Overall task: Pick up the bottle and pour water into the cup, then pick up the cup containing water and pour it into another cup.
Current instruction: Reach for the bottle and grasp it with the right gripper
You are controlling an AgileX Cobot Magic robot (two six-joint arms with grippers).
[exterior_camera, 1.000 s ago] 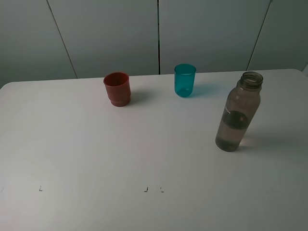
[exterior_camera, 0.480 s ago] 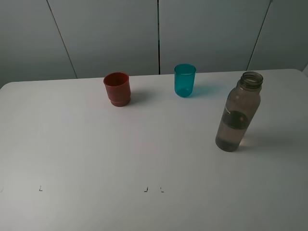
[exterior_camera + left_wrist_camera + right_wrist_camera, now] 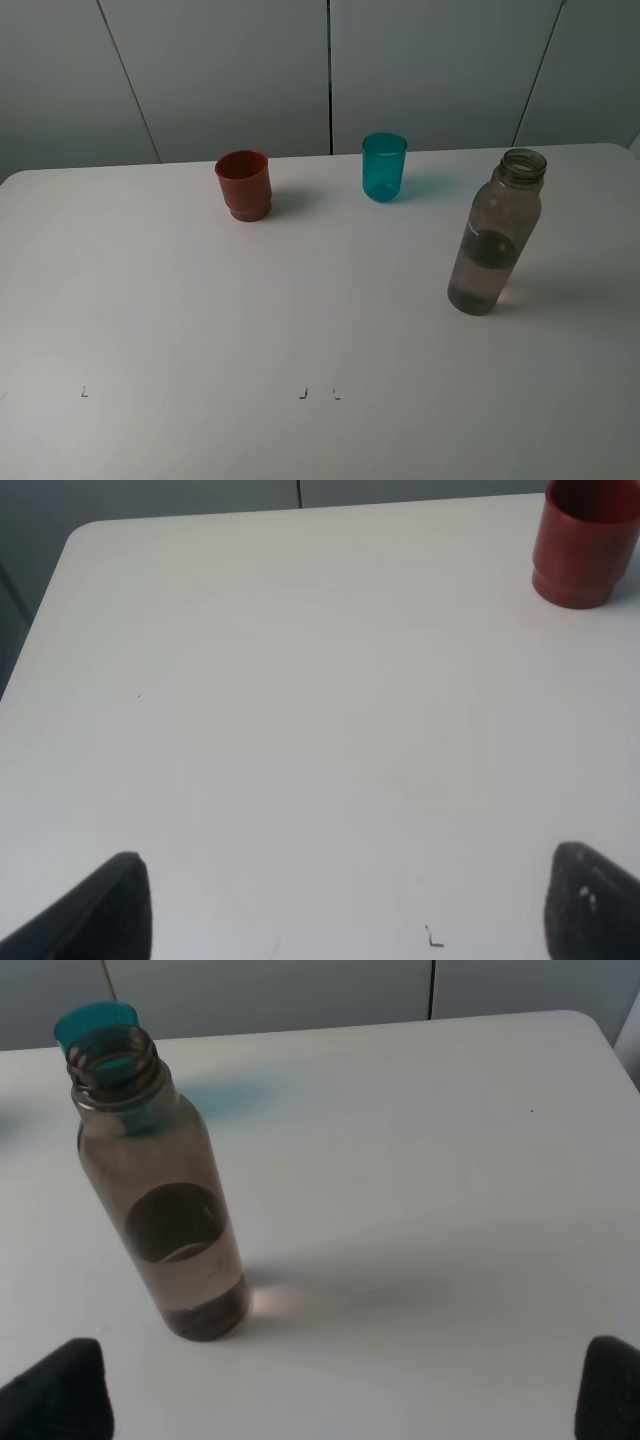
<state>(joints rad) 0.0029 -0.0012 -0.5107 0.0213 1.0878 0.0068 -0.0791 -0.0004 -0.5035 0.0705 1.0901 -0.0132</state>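
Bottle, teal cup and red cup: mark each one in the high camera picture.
bottle (image 3: 492, 248), exterior high view, middle of its body.
teal cup (image 3: 384, 172), exterior high view, side wall.
red cup (image 3: 243, 180), exterior high view, upper wall.

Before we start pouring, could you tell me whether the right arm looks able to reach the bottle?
Probably yes: the right pincer is open, the bottle stands upright ahead of it, and nothing lies between them; the teal cup sits behind.

Left hand (image 3: 355, 908), right hand (image 3: 335, 1392): spread wide.
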